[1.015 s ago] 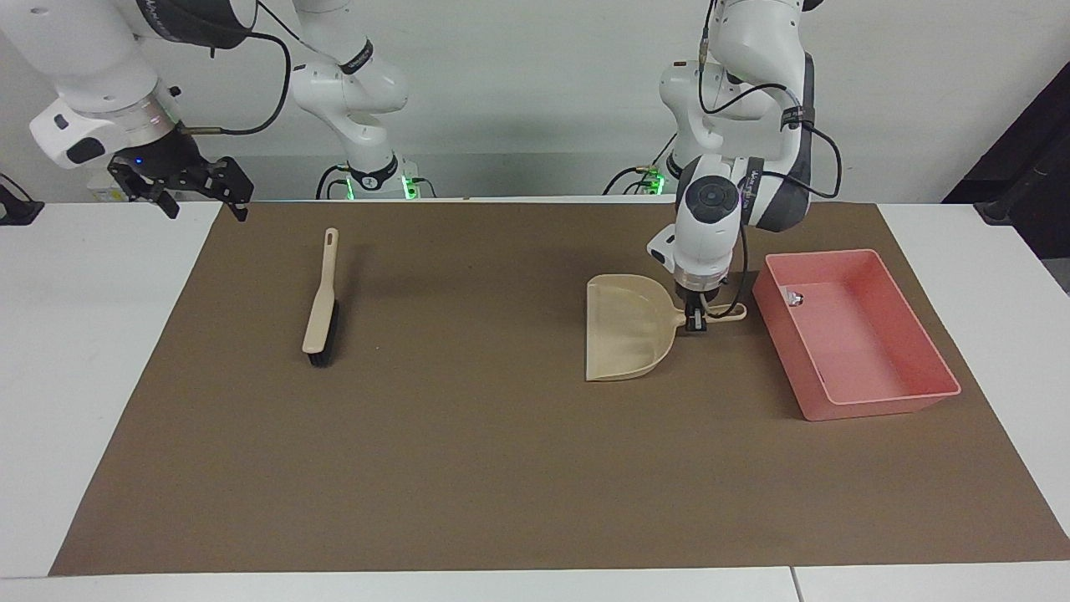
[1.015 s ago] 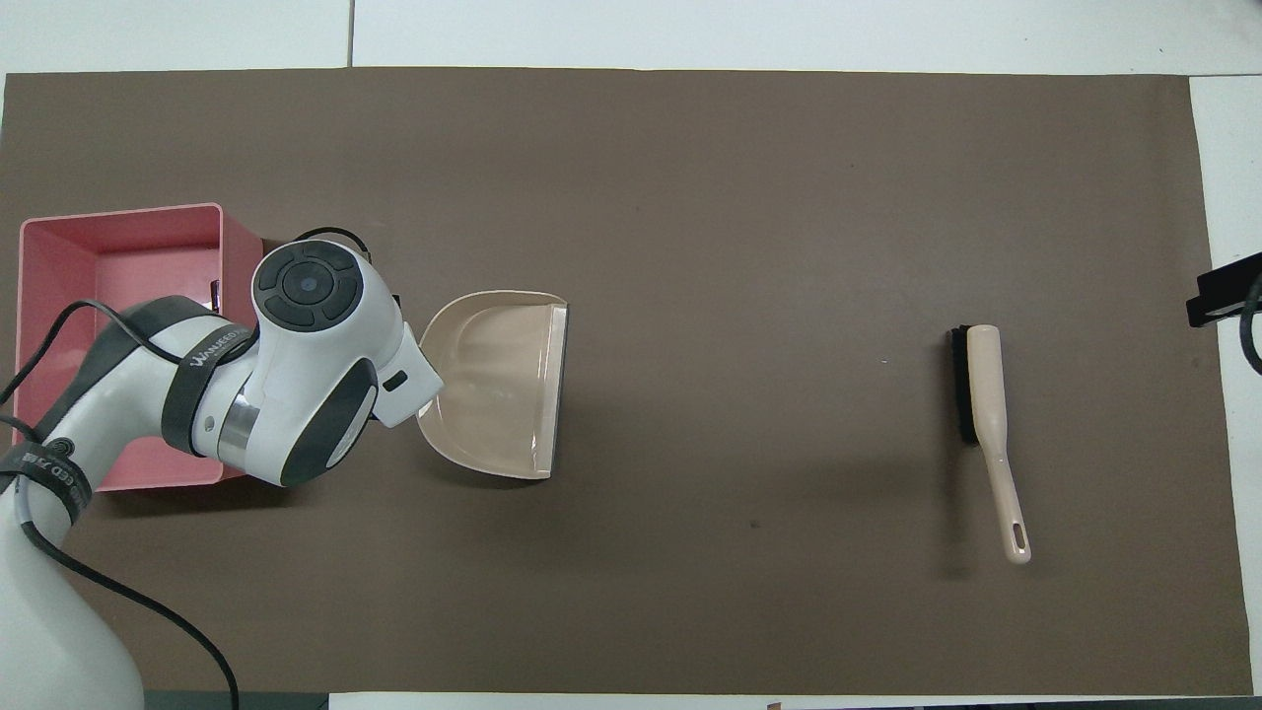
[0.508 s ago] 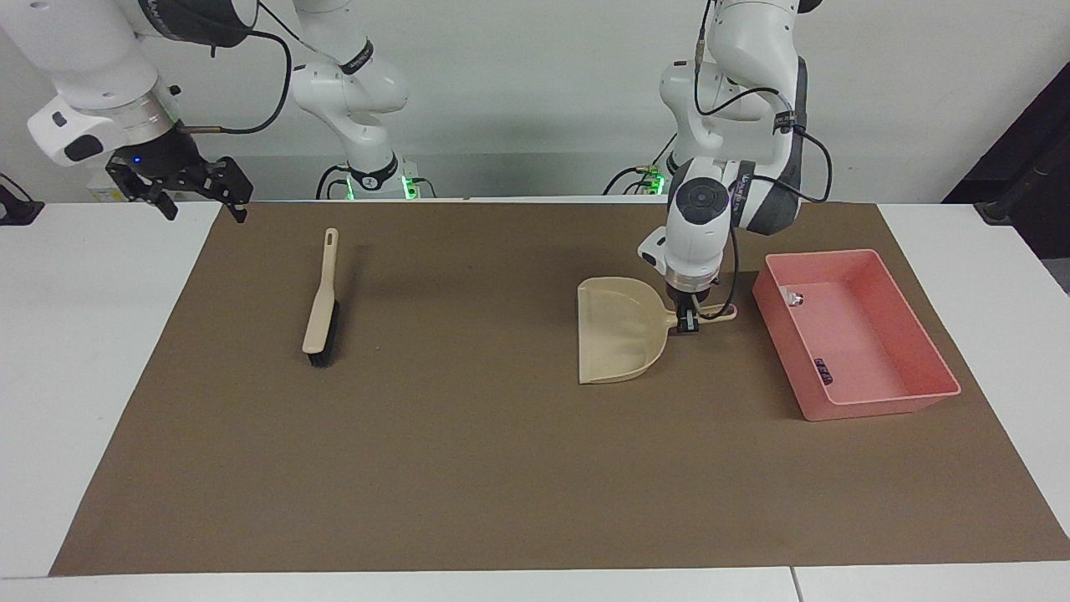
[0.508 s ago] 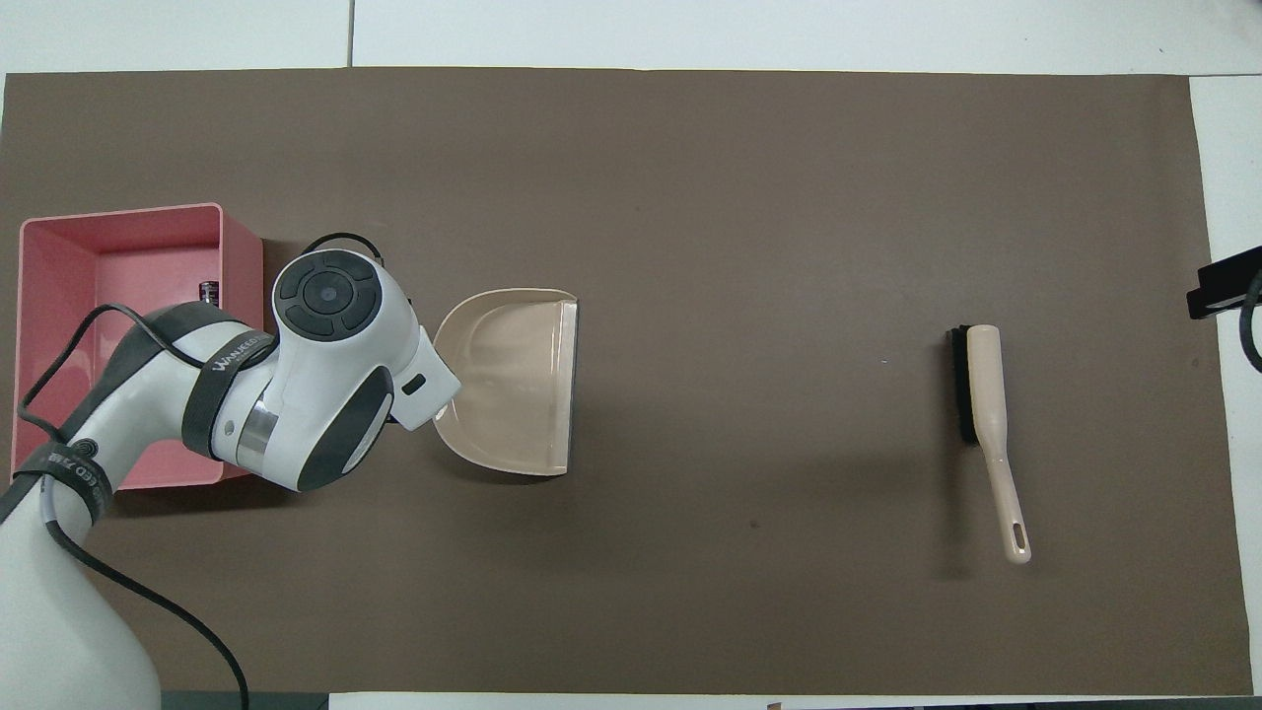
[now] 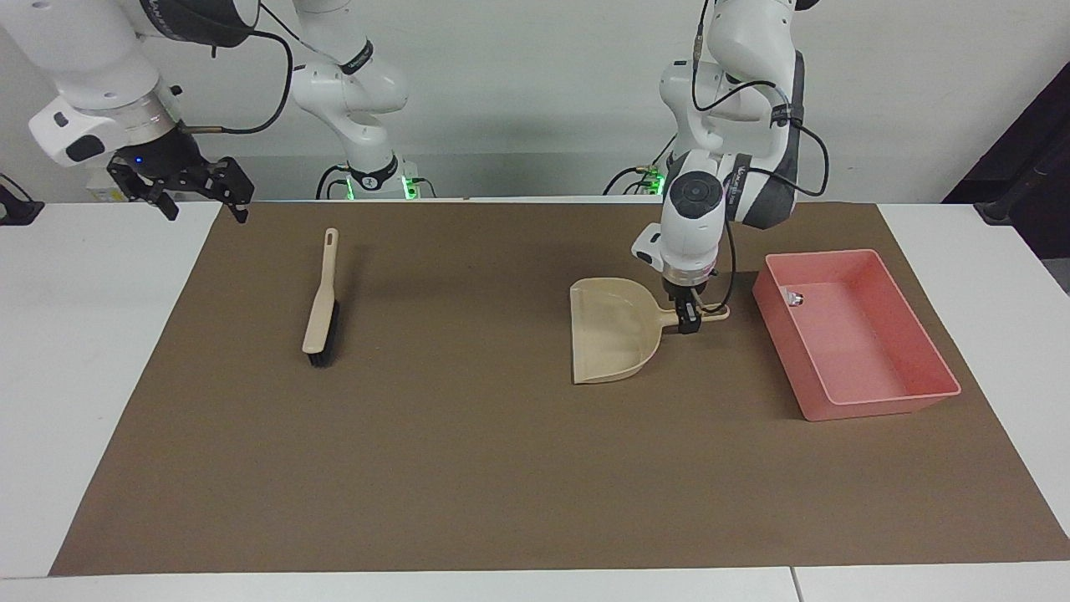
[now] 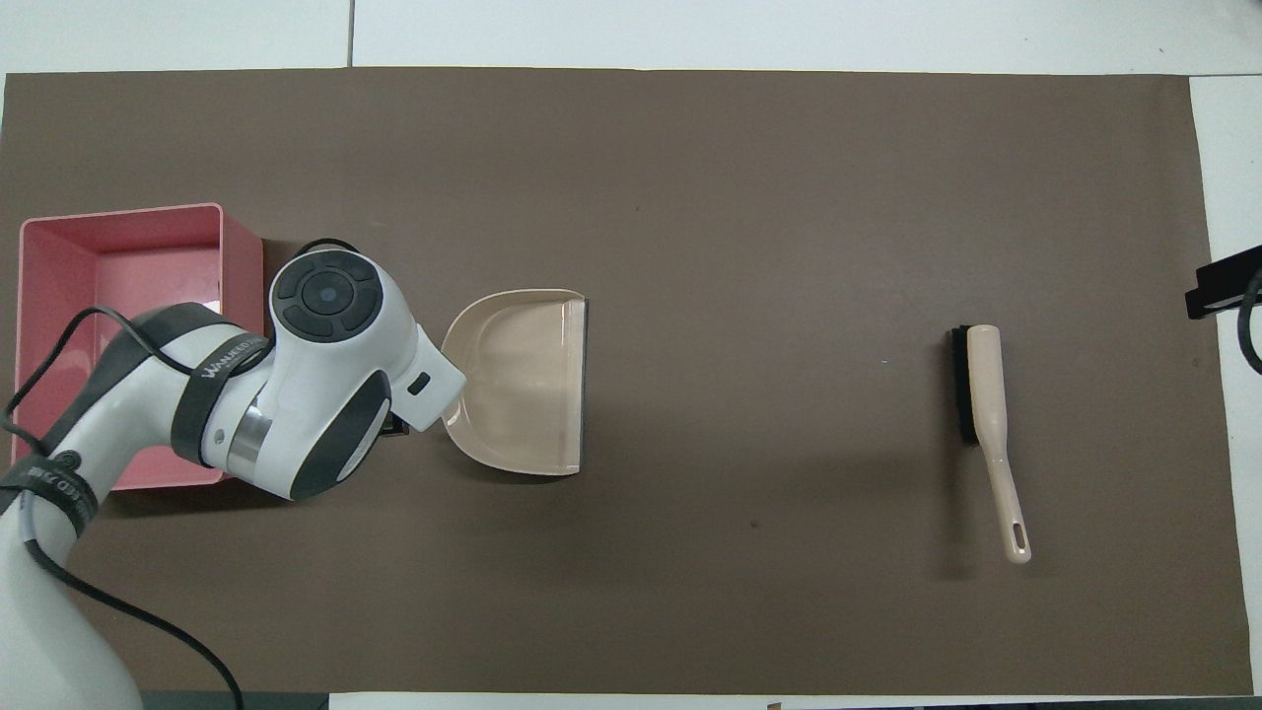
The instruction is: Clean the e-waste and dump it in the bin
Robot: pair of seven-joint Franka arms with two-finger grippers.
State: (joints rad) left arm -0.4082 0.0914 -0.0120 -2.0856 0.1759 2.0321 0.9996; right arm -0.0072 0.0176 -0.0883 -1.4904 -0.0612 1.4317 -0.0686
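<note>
Seemingly the dumping is done: one small part (image 5: 792,296) is seen in the pink bin (image 5: 886,400), beside the left end effector (image 5: 688,318), whose grip on the dustpan (image 5: 610,334) handle cannot be judged. The right end effector (image 5: 196,194) waits apart.

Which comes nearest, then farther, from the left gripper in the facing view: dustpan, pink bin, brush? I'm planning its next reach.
From the left gripper:
1. Dustpan, its handle right at the gripper.
2. Pink bin, toward the left arm's end.
3. Brush, toward the right arm's end.
</note>
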